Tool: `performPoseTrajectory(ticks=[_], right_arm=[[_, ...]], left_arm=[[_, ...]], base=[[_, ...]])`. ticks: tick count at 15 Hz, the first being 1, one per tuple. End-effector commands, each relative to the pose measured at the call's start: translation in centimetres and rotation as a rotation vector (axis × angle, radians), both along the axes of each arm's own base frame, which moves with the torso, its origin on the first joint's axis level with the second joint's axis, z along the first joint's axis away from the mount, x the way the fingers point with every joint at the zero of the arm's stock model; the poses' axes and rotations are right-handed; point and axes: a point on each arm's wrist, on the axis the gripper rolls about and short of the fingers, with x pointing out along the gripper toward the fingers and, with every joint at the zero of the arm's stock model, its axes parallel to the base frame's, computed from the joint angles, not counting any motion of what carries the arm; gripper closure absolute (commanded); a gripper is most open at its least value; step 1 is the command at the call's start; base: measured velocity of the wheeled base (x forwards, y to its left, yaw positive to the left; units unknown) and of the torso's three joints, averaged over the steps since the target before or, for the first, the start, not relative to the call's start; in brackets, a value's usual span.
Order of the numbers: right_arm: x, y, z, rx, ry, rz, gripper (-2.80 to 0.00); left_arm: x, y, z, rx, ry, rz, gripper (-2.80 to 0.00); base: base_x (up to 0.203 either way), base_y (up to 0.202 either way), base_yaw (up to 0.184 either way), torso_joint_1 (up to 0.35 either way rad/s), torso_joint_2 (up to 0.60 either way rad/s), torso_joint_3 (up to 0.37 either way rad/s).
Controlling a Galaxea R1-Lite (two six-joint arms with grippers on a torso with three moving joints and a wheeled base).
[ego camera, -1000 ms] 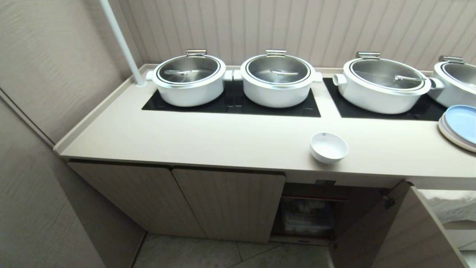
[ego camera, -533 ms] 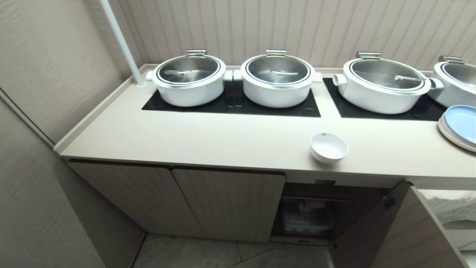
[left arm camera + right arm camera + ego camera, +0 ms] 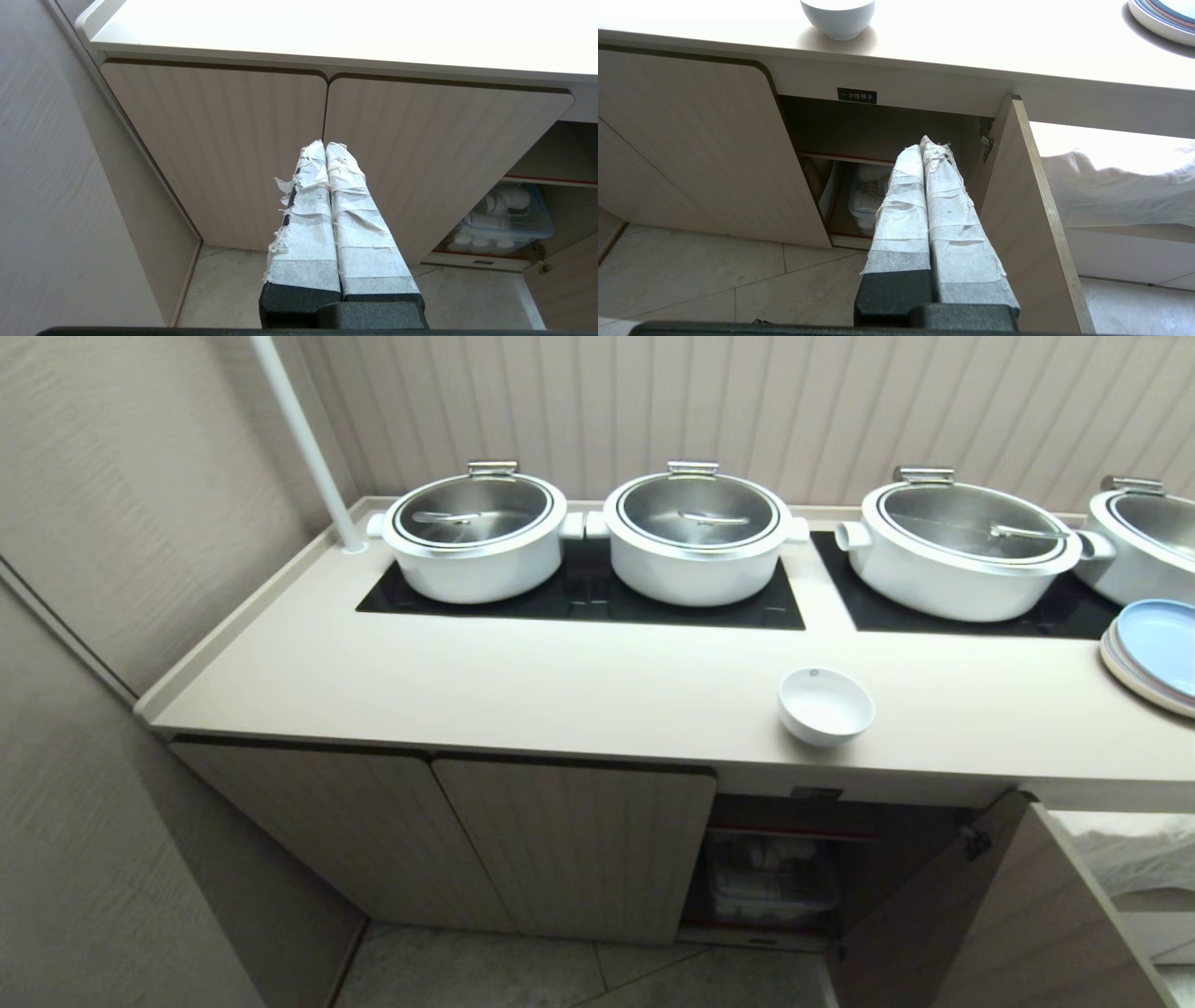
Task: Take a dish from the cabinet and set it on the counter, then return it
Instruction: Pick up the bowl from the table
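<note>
The dish point(image 3: 826, 706), a small white bowl, stands upright on the counter point(image 3: 560, 691) near its front edge, also seen as the dish point(image 3: 838, 17) in the right wrist view. Below it the cabinet point(image 3: 574, 845) has its right door point(image 3: 990, 915) swung open; a black label point(image 3: 857, 95) sits above the opening. Inside, under a red-edged shelf point(image 3: 845, 158), a clear box point(image 3: 507, 219) holds white dishes. My left gripper point(image 3: 325, 145) is shut and empty, low before the closed doors. My right gripper point(image 3: 930, 145) is shut and empty, facing the open compartment. Neither arm shows in the head view.
Several large white lidded pots point(image 3: 695, 537) stand on black cooktop panels point(image 3: 579, 597) at the counter's back. Pale blue plates point(image 3: 1153, 653) are stacked at the right edge. A white pole point(image 3: 303, 443) rises at the back left, next to a wall point(image 3: 93, 616). Tiled floor point(image 3: 560, 975) lies below.
</note>
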Motion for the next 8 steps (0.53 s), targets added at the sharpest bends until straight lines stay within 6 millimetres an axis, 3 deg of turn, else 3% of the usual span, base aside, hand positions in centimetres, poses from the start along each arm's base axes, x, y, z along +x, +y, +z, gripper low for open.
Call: performPoseTrajectory(ticks=[1,8], right_arm=[[0.01,0.00,0.00,-0.001,0.001,0.000,0.00],[0.01,0.00,0.00,-0.001,0.001,0.000,0.00]], left_arm=[[-0.01,0.00,0.01,-0.001,-0.001,0.002,0.00],[0.00,0.00,-0.02,-0.001,0.000,0.002,0.00]], base=[[0.000,0.000,0.000,0.000,0.00,0.000],[0.000,0.000,0.000,0.000,0.00,0.000]])
